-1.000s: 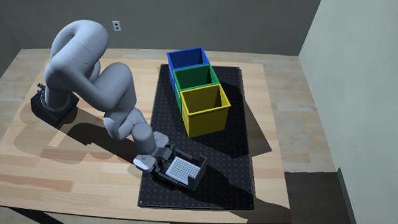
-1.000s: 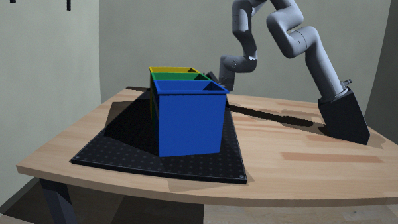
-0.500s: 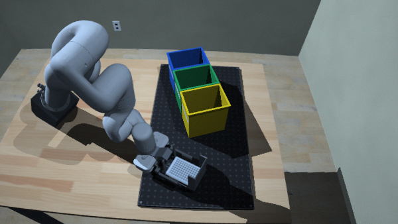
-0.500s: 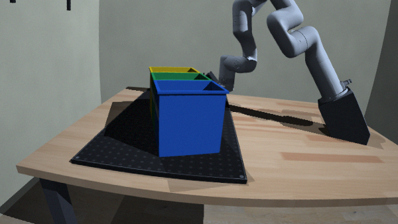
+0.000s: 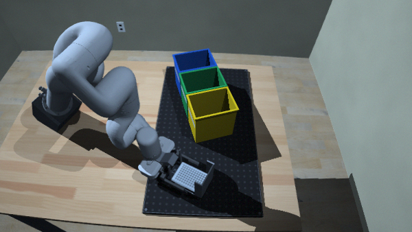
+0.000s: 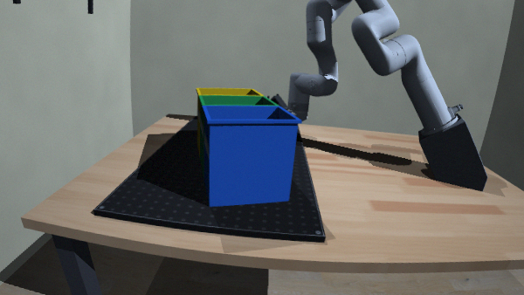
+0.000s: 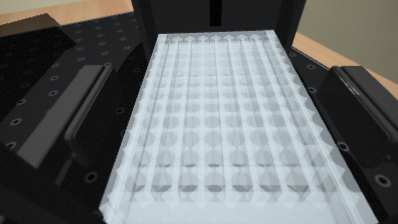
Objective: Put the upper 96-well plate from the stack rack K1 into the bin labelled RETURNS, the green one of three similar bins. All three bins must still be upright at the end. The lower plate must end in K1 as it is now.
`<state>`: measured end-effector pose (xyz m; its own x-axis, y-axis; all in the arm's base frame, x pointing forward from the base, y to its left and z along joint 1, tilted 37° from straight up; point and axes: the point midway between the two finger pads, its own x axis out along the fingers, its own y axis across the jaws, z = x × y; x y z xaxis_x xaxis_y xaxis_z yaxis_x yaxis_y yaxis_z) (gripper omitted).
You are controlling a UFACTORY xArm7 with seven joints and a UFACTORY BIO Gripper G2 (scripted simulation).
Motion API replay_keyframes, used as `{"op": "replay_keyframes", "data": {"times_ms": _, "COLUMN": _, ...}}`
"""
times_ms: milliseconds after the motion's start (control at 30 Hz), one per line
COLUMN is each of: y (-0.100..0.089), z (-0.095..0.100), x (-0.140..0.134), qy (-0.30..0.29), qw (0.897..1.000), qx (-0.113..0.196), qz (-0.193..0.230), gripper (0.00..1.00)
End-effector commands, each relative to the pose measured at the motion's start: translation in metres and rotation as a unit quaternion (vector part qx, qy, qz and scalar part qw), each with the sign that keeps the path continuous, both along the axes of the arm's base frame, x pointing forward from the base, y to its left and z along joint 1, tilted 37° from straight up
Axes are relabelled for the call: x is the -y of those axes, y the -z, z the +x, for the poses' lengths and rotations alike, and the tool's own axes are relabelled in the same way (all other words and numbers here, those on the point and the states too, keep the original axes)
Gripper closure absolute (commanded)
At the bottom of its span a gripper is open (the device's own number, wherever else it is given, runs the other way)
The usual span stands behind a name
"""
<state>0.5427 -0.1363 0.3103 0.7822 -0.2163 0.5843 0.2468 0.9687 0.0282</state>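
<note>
Wrist view: my black jaws (image 5: 173, 169) apart, flanking clear 96-well plate (image 7: 215, 120) (image 5: 189, 176), untouched. Gripping too low could drag lower plate out too.

It looks like a lab bench. A clear multi-well plate (image 5: 189, 176) (image 7: 215, 120) sits in a dark rack (image 5: 204, 185) (image 7: 175, 17), on a black board dotted with a grid of holes (image 5: 206, 154) (image 6: 175, 209) (image 7: 112, 42). That board lies on a wooden worktop (image 5: 103, 192) (image 6: 393, 236) (image 7: 100, 9), where a jointed robot arm (image 5: 82, 44) (image 6: 424, 87) is mounted. Plain walls and a power outlet (image 5: 120, 27) surround it.
</note>
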Motion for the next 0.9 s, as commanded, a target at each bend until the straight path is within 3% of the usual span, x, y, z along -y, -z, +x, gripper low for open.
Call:
{"op": "replay_keyframes", "data": {"times_ms": 0, "y": -0.0023, "z": 0.0003, "x": 0.0009, "qy": 0.016, "qw": 1.000, "qx": 0.011, "qz": -0.014, "gripper": 0.63}}
{"op": "replay_keyframes", "data": {"times_ms": 833, "y": -0.0022, "z": 0.0003, "x": 0.0009, "qy": 0.016, "qw": 1.000, "qx": 0.011, "qz": -0.014, "gripper": 0.63}}
{"op": "replay_keyframes", "data": {"times_ms": 867, "y": -0.0022, "z": 0.0003, "x": 0.0009, "qy": 0.016, "qw": 1.000, "qx": 0.011, "qz": -0.014, "gripper": 1.00}}
